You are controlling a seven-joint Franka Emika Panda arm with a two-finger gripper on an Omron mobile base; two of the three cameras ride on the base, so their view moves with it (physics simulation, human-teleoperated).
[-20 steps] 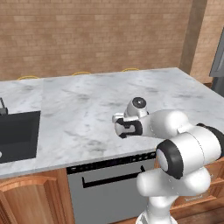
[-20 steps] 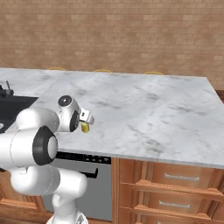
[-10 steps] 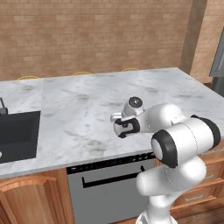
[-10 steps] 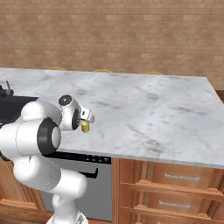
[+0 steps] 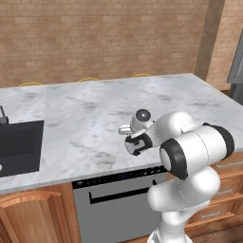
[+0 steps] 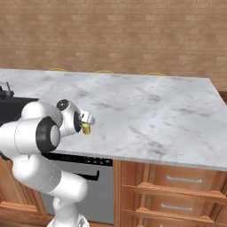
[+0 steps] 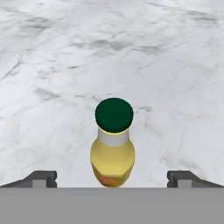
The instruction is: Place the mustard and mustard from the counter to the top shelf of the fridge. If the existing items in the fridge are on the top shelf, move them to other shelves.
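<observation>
Spanning the scene: broad marble tabletop (image 5: 95,118), running from the dark sink (image 5: 19,147) at the far left across to the right edge, brown drawers (image 6: 177,190) under it

Rising in front of the near edge: white arm (image 5: 190,152), bending forward and down toward the tabletop

Hovering above the bottle: end effector (image 7: 113,177), fingertips (image 7: 43,178) standing wide apart, gripping nothing

Standing upright near the tabletop's near edge, centred between the fingertips: slim mustard bottle (image 7: 112,148), dark green cap, orange tint low on the body, peeking yellow below the hand in the right base view (image 6: 86,129)

Judging the step: lining up the first pick. Needing next: lowering around the body, then closing
</observation>
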